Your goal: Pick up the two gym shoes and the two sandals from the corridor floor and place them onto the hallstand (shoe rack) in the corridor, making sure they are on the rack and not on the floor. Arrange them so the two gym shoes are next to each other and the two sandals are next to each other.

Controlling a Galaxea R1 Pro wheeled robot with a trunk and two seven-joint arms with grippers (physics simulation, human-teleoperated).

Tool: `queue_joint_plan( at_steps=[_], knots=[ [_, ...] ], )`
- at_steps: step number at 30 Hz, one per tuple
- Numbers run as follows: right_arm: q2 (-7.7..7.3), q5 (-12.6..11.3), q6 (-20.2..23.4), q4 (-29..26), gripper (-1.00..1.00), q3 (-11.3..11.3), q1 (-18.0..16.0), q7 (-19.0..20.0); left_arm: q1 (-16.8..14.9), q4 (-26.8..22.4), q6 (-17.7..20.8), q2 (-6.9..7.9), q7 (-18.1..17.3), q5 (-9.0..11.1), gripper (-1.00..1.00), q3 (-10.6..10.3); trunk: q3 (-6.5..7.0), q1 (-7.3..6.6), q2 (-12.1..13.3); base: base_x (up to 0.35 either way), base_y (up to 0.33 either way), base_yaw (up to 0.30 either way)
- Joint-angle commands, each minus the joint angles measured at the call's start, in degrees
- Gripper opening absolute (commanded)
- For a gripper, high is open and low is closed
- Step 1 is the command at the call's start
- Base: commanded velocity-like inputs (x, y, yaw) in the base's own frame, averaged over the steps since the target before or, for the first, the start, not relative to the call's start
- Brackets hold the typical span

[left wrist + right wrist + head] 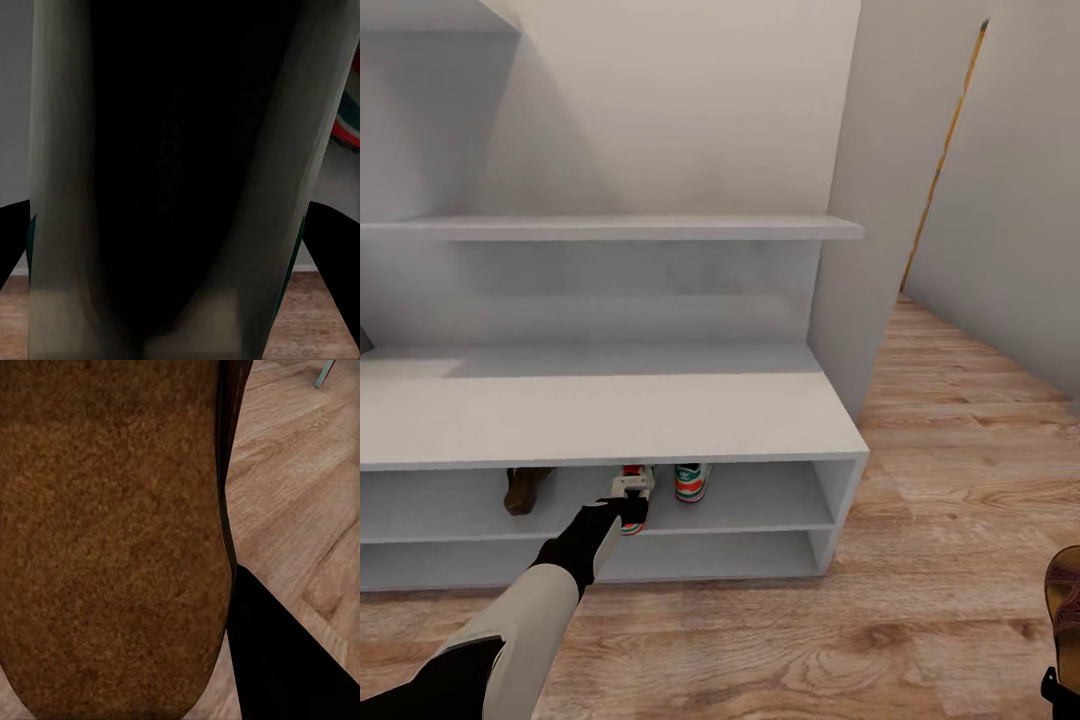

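The hallstand fills the head view. On its upper low shelf lie one brown sandal at the left and one gym shoe further right. My left gripper is shut on the second gym shoe at that shelf's front edge, just left of the first. In the left wrist view this shoe's dark opening sits between my black fingers, with the other gym shoe beside it. My right gripper is shut on the other sandal over the corridor floor; its footbed looms close.
A bare lower shelf sits under the occupied one. The wide bench top and a wall shelf lie above. A grey wall panel ends the unit on the right, with open plank floor beyond it.
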Motion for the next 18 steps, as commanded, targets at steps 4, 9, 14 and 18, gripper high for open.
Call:
queue_joint_plan(
  at_steps=[4, 9, 14, 18],
  knots=[
    [0.0, 0.6, -0.17, 0.09, -1.0, 0.0, -0.05, -0.19, -0.01, -0.1, 0.28, -0.06, -0.09, -0.58, -1.0, 0.32, -0.05, -0.01, -0.02, 0.018, 0.0, -0.003],
    [0.0, 0.62, -0.18, 0.11, -1.0, 0.01, -0.05, -0.19, -0.02, -0.08, 0.28, -0.06, -0.09, -0.58, -1.0, 0.34, -0.05, -0.01, -0.02, 0.127, 0.0, 0.0],
    [0.0, 0.55, -0.18, 0.09, -1.0, -0.06, -0.05, -0.19, -0.01, -0.07, 0.27, -0.06, -0.09, -0.58, -1.0, 0.39, -0.05, -0.01, -0.02, 0.037, 0.0, 0.0],
    [0.0, 0.54, -0.18, 0.09, -1.0, -0.08, -0.05, -0.19, -0.01, -0.09, 0.27, -0.07, -0.09, -0.58, -1.0, 0.34, -0.05, -0.01, -0.02, 0.007, 0.0, 0.0]
  ],
)
